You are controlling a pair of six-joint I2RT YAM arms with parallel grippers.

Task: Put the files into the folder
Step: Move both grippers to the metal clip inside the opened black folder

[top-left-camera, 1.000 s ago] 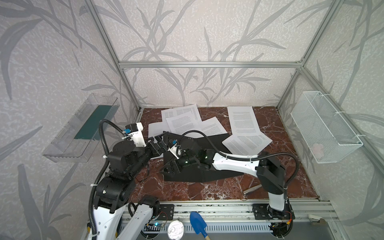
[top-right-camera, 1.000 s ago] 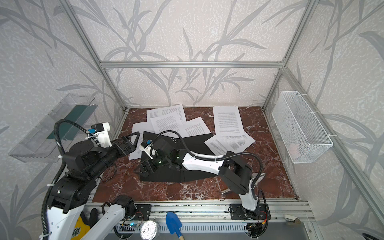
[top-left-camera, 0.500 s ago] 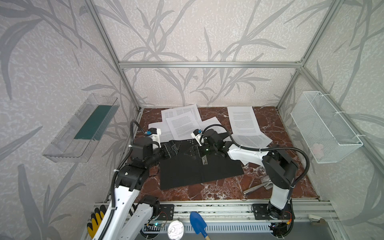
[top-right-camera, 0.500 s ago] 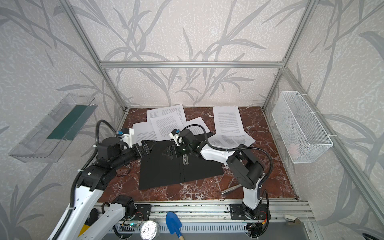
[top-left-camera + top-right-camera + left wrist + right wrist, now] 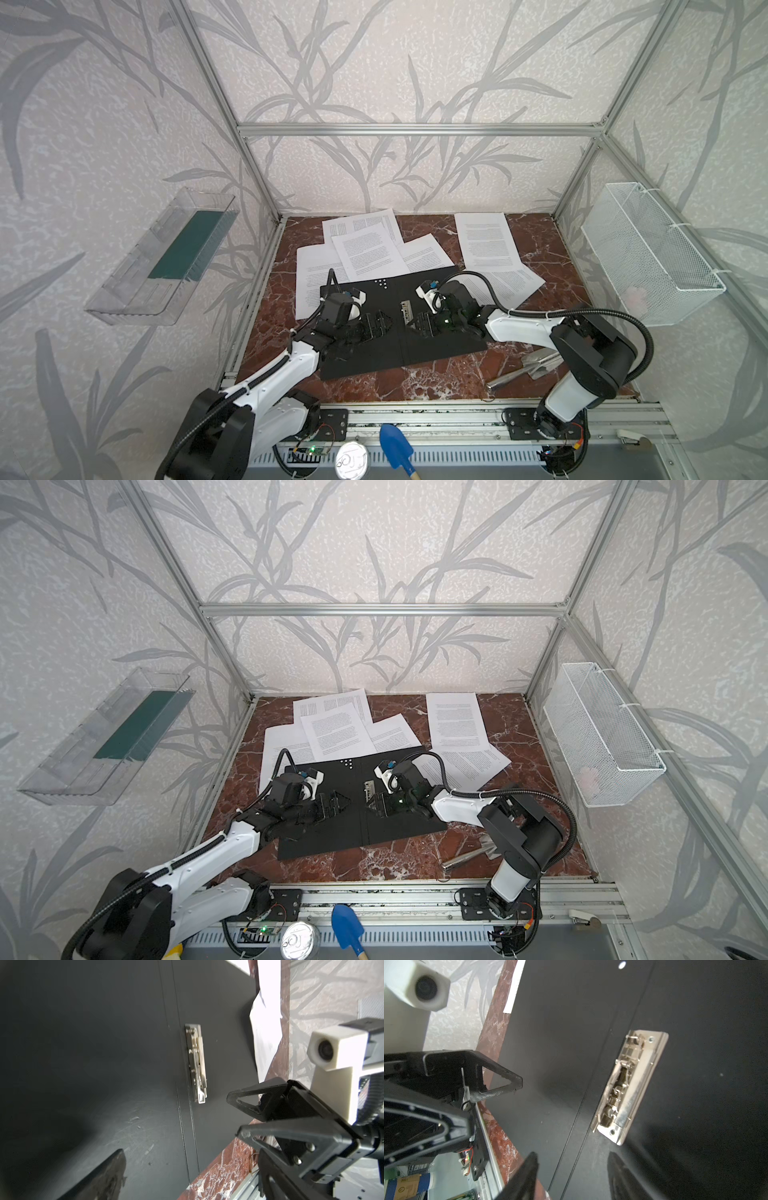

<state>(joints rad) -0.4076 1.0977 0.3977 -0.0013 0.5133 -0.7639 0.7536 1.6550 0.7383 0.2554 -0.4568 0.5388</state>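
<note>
The folder (image 5: pixel 374 332) (image 5: pixel 399 816) lies opened flat on the marble table, black inside up, with its metal clip (image 5: pixel 405 311) (image 5: pixel 629 1086) (image 5: pixel 196 1061) just right of the spine. The files (image 5: pixel 370 253) (image 5: pixel 336 733) are several white printed sheets spread behind the folder and to its right. My left gripper (image 5: pixel 384 324) (image 5: pixel 191 1163) hovers open over the left cover. Opposite it, my right gripper (image 5: pixel 415 326) (image 5: pixel 572 1159) sits low by the clip's near end, its jaws partly apart and empty.
A white wire basket (image 5: pixel 648 257) hangs on the right wall and a clear tray (image 5: pixel 166 257) on the left wall. A metal tool (image 5: pixel 528 365) lies on the table's front right. A blue trowel (image 5: pixel 395 444) and a can (image 5: pixel 351 459) rest beyond the front rail.
The folder went from half raised to flat open. Both grippers moved from its left edge to its middle, facing each other across the spine. The right jaws have narrowed.
</note>
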